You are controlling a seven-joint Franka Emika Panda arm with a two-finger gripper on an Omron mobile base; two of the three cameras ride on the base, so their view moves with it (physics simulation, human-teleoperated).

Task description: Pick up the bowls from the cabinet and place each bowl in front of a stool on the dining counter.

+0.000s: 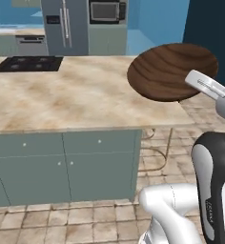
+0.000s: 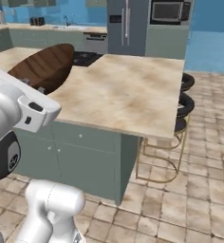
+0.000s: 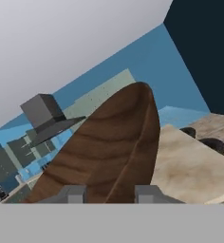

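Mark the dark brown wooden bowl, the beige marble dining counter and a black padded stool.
Dark brown wooden bowl (image 1: 171, 71), left base view, its grained underside.
Beige marble dining counter (image 2: 128, 95), right base view, bare top.
Black padded stool (image 2: 185, 104), right base view, seat rim.

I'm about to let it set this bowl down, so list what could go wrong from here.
1. The gripper pinches only the rim of the tilted wooden bowl; it might slip or swing.
2. The bowl hangs past the edge of the dining counter, so an early release could drop it to the floor.
3. The stools stand along another side, so it may land away from a seat.
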